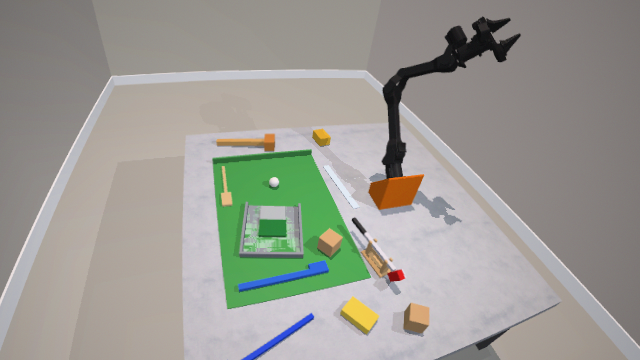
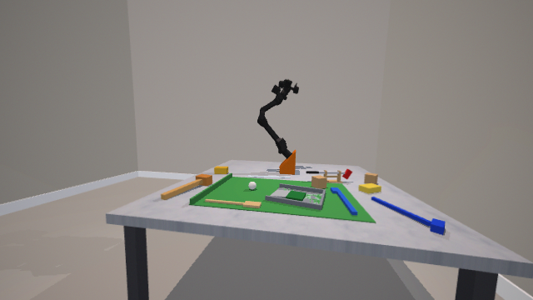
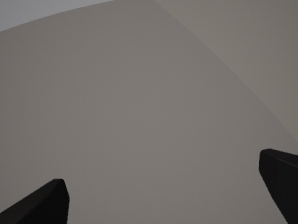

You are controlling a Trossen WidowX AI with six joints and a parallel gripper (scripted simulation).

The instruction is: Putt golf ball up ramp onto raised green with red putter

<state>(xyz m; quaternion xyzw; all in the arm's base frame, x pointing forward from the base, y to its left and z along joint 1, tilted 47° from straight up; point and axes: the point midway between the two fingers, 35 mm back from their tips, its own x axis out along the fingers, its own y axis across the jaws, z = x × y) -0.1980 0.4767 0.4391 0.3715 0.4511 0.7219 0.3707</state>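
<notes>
The red putter has a red head (image 1: pixel 396 275) (image 2: pixel 347 174), a white shaft and a black grip (image 1: pixel 359 225) (image 2: pixel 312 172). It rests on a small wooden stand (image 1: pixel 372 260) beside the mat's edge. The white golf ball (image 1: pixel 274 182) (image 2: pixel 252 186) sits on the green mat (image 1: pixel 295 170) (image 2: pixel 233 192). The grey-walled ramp piece (image 1: pixel 272 255) (image 2: pixel 293 202) stands on the mat, with a pale slope (image 1: pixel 272 213) towards the ball and the dark green raised patch (image 1: pixel 272 228) (image 2: pixel 296 195) behind it. My gripper (image 1: pixel 515 29) (image 3: pixel 165 177) is open and empty, high above the table and far from the putter.
A wooden cube (image 1: pixel 330 242) and a blue club (image 1: pixel 285 279) lie on the mat, with a small wooden mallet (image 1: pixel 226 198) at its left. An orange mallet (image 1: pixel 269 142), yellow blocks (image 1: pixel 359 315) (image 1: pixel 321 137), another wooden cube (image 1: pixel 416 318), a blue stick (image 1: pixel 280 337) and a pale strip (image 1: pixel 341 186) lie around it.
</notes>
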